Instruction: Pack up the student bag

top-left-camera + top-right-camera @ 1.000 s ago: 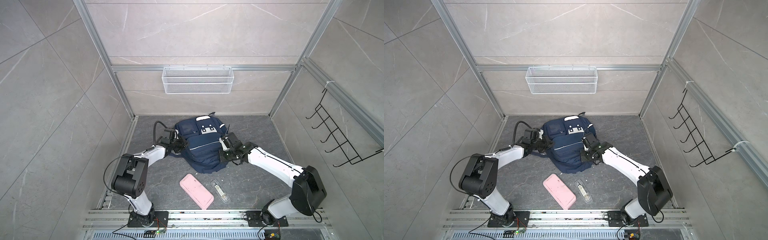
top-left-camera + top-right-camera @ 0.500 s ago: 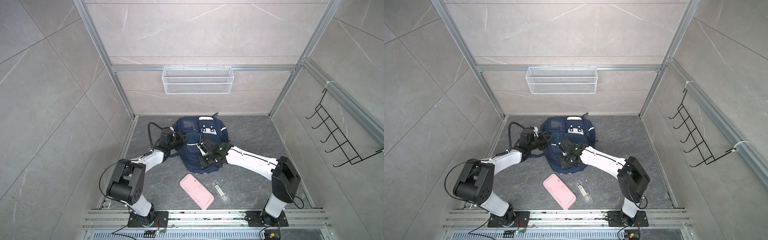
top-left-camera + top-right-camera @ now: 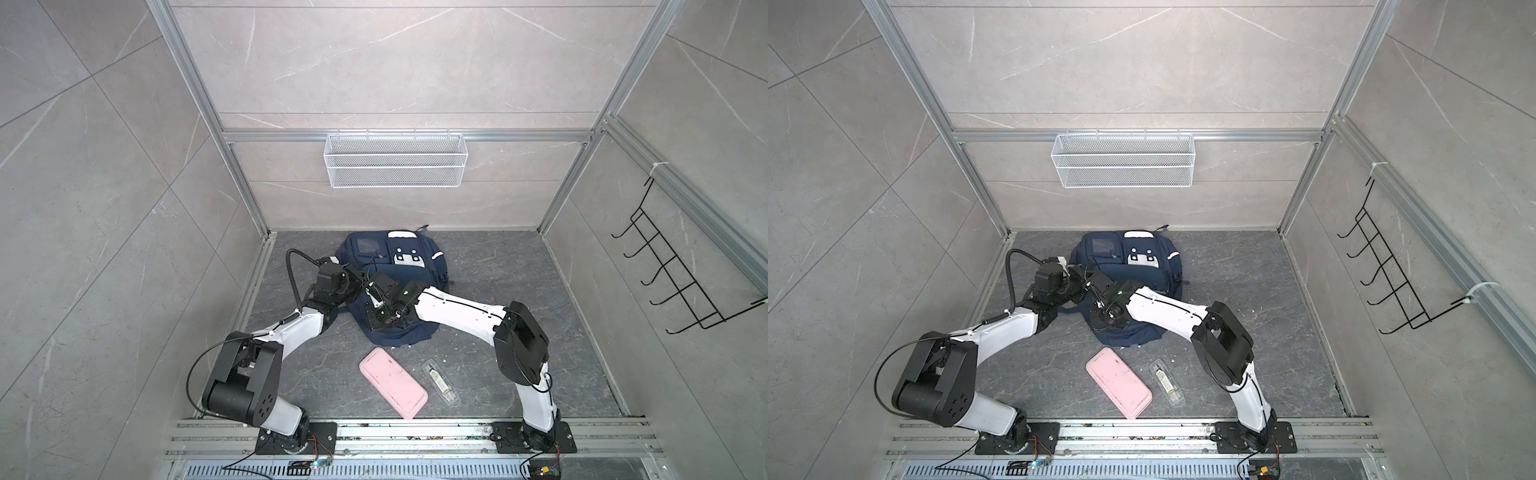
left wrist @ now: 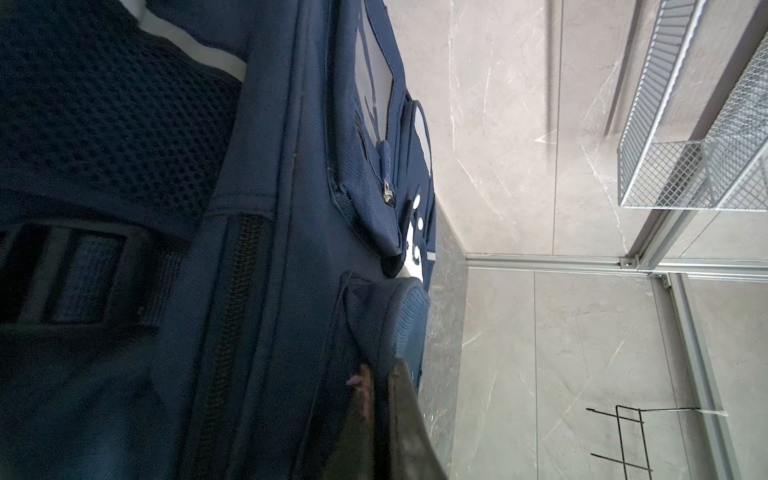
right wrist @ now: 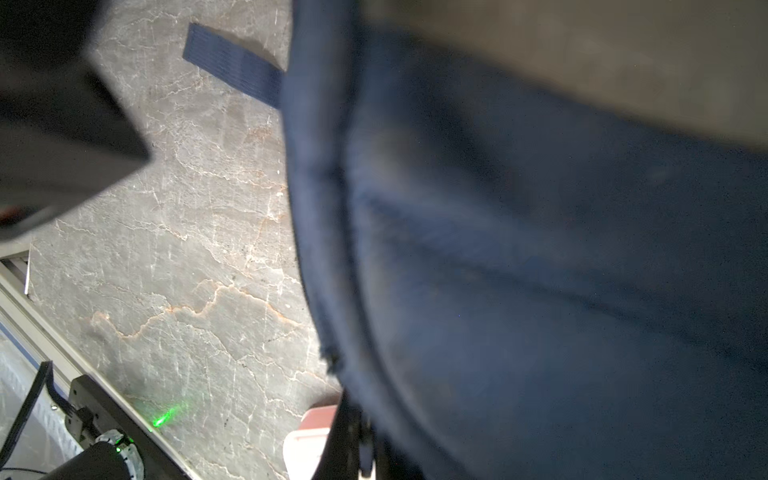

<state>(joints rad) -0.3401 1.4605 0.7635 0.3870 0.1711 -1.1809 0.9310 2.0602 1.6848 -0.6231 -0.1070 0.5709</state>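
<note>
The student bag [image 3: 415, 274] [image 3: 1142, 278], a navy backpack with a white dotted patch, lies face up at the back of the floor. My left gripper [image 3: 358, 284] [image 3: 1077, 277] is at its left side. In the left wrist view that gripper [image 4: 382, 419] is shut, with navy fabric of the bag [image 4: 270, 249] pinched between its fingers [image 4: 401, 415]. My right arm reaches across the bag, and its gripper [image 3: 372, 326] [image 3: 1100, 326] is at the front left edge. In the right wrist view this gripper [image 5: 361, 453] is shut on the bag's edge [image 5: 332, 291].
A pink case [image 3: 392, 382] [image 3: 1119, 382] [image 5: 307, 440] and a clear plastic case [image 3: 440, 382] [image 3: 1167, 382] lie on the floor in front of the bag. A white wire basket [image 3: 392, 160] hangs on the back wall. A black hook rack [image 3: 673, 278] hangs on the right wall.
My right gripper has swept from the bag's right side across to its front left edge, staying shut. The left gripper has shifted a little to the left.
</note>
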